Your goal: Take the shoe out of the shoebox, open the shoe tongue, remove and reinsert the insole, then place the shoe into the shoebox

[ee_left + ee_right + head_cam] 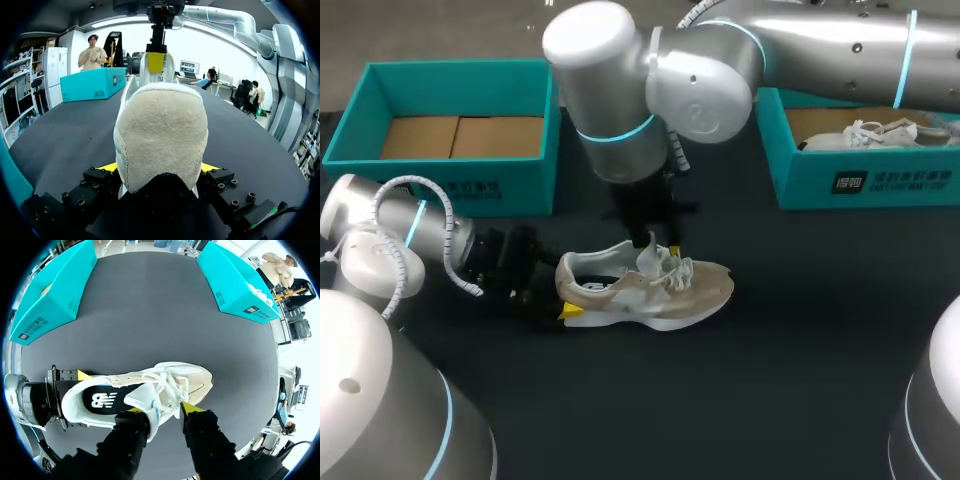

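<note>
A beige and white shoe lies on its sole on the dark table, toe to the right. My left gripper is shut on its heel; in the left wrist view the padded heel fills the space between both yellow tips. My right gripper comes down from above and is open around the white tongue, which stands up beside the laces. The black insole shows inside the shoe. An empty teal shoebox stands at the back left.
A second teal box at the back right holds a white shoe. My right arm's big elbow hangs over the table's middle. Bare dark table lies in front of the shoe.
</note>
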Robot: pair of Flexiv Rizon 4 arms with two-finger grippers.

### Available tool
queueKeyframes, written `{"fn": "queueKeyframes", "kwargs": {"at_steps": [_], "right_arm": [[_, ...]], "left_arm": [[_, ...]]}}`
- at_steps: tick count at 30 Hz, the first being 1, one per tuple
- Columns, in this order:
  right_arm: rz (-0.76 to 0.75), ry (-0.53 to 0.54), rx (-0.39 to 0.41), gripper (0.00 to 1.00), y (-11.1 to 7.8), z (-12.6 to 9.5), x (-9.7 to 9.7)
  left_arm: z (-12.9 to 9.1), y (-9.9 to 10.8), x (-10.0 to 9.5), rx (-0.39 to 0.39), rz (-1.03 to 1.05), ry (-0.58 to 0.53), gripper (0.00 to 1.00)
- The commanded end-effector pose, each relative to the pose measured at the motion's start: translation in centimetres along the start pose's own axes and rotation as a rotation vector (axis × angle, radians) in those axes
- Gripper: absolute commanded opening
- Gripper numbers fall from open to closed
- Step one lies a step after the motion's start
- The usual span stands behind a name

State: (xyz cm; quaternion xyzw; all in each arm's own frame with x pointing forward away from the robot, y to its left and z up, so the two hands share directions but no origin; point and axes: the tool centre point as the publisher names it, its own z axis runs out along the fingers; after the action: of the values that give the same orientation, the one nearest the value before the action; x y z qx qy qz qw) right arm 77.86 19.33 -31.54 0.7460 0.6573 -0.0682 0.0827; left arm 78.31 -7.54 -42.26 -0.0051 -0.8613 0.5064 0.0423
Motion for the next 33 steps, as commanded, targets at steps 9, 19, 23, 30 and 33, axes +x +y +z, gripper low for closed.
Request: {"fn": "queueKeyframes", "kwargs": {"at_steps": [9,19,23,30,33], "right_arm": [[0.002,0.284,0.081,0.00,1.0,0.8,-1.9],[-0.042,0.327,0.073,0.00,1.6,1.7,-3.1],[-0.041,0.338,0.061,0.00,1.7,2.1,-3.5],[-0.018,0.341,0.052,0.00,1.8,3.8,-4.6],[-0.017,0.342,0.048,0.10,1.8,4.6,-4.9]], "left_arm": [[0.5,0.3,-0.2,-0.005,-0.001,0.001,0.00],[0.5,0.3,-0.2,-0.005,-0.001,0.001,0.00],[0.5,0.3,-0.2,-0.005,-0.001,0.001,0.00],[0.5,0.3,-0.2,-0.005,-0.001,0.001,0.00],[0.5,0.3,-0.2,-0.005,-0.001,0.001,0.00]]}}
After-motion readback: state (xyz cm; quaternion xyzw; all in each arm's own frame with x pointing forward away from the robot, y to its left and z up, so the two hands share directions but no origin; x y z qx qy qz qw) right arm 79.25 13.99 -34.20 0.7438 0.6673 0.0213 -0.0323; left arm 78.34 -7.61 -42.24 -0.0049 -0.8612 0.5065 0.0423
